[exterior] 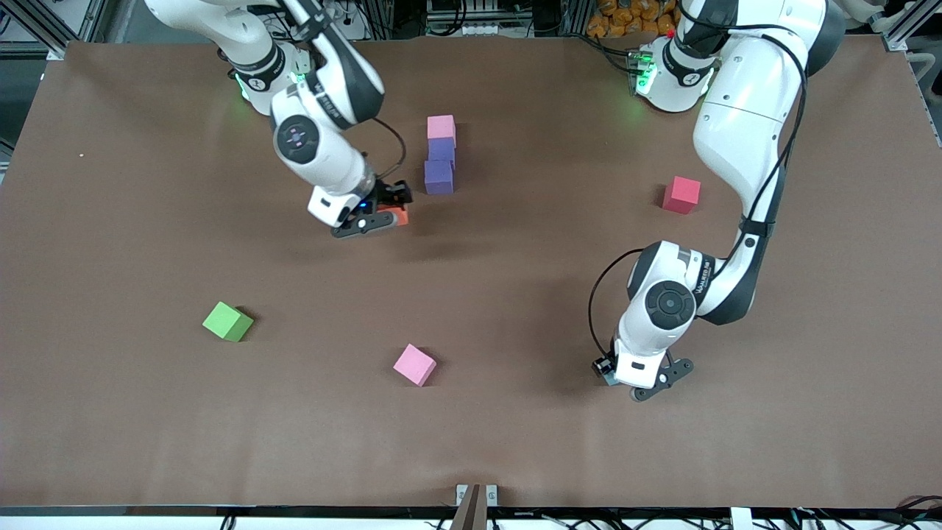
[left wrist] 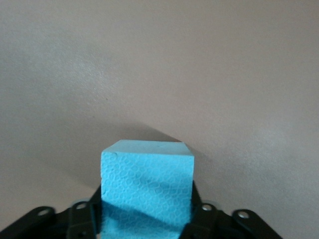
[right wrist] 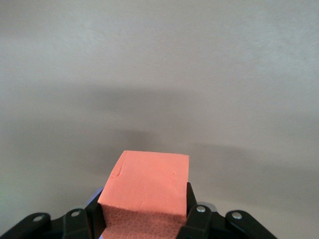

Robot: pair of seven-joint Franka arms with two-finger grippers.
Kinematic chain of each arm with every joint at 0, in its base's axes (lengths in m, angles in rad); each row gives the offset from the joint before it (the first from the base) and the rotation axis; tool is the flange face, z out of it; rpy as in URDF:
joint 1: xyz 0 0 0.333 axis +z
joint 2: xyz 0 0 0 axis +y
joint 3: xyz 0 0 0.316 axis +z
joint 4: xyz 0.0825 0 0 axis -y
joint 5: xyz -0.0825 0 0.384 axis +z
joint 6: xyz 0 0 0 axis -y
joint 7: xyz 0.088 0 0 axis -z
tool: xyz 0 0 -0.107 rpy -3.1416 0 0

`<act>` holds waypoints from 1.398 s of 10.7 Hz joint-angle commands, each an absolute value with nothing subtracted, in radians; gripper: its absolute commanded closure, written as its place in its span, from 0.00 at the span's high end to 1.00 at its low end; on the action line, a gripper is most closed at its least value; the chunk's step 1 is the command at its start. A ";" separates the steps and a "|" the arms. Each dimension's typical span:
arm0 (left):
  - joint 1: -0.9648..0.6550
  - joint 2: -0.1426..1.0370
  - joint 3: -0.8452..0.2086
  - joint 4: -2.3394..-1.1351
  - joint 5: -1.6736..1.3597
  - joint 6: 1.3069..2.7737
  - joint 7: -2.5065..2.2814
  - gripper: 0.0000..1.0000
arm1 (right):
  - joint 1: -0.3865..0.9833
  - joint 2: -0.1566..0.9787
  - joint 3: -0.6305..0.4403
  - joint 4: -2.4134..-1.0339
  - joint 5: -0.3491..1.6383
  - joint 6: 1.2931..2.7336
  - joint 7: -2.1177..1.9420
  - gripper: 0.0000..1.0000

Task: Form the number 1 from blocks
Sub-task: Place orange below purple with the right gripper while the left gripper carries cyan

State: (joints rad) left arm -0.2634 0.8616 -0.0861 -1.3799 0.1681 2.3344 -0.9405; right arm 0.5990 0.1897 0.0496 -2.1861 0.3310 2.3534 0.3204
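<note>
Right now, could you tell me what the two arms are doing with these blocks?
They are building a number 1. A column of a pink block and two purple blocks lies near the robots' bases. The right gripper holds an orange block beside the column's nearer end. The left gripper, low at the table's nearer part, is closing on a light blue block. Green, red and another pink block lie loose.

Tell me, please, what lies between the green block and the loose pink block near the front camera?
Nothing. The front view shows only bare table between the green block and the pink block.
</note>
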 commanded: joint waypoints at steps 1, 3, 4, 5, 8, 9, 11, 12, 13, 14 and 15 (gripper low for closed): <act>-0.259 0.871 -0.087 -1.359 0.179 2.339 -0.942 0.00 | 0.694 0.287 -0.015 -2.093 0.319 2.341 0.493 0.51; -0.267 0.858 -0.092 -1.361 0.178 2.330 -0.949 0.00 | 0.742 0.342 -0.021 -2.037 0.319 2.344 0.584 0.51; -0.271 0.841 -0.094 -1.362 0.184 2.301 -0.950 0.00 | 0.752 0.360 -0.023 -2.019 0.319 2.344 0.609 0.51; -0.272 0.815 -0.104 -1.368 0.187 2.252 -0.945 0.00 | 0.753 0.374 -0.023 -2.016 0.319 2.347 0.611 0.51; -0.278 0.782 -0.193 -1.376 0.179 2.149 -0.994 0.00 | 0.790 0.388 -0.021 -2.028 0.318 2.355 0.603 0.51; -0.279 0.781 -0.230 -1.377 0.187 2.134 -1.047 0.00 | 0.799 0.393 -0.021 -2.036 0.318 2.355 0.600 0.51; -0.297 0.770 -0.261 -1.399 0.192 2.103 -1.100 0.00 | 0.813 0.405 -0.020 -2.060 0.319 2.362 0.580 0.51; -0.298 0.758 -0.267 -1.414 0.192 2.071 -1.114 0.00 | 0.822 0.416 -0.018 -2.074 0.319 2.385 0.572 0.51; -0.298 0.749 -0.279 -1.423 0.192 2.053 -1.117 0.00 | 0.828 0.417 -0.018 -2.095 0.319 2.414 0.572 0.52; -0.296 0.749 -0.279 -1.425 0.190 2.051 -1.124 0.00 | 0.830 0.419 -0.018 -2.101 0.319 2.424 0.571 0.52; -0.296 0.749 -0.282 -1.427 0.190 2.051 -1.143 0.00 | 0.833 0.419 -0.017 -2.100 0.321 2.422 0.572 0.52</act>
State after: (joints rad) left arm -0.3079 0.7853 -0.2694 -1.3868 0.1681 2.0634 -1.1018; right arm 0.8191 0.4254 -0.0084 -2.0902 0.3288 2.4095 0.5769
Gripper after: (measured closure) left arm 0.454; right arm 0.410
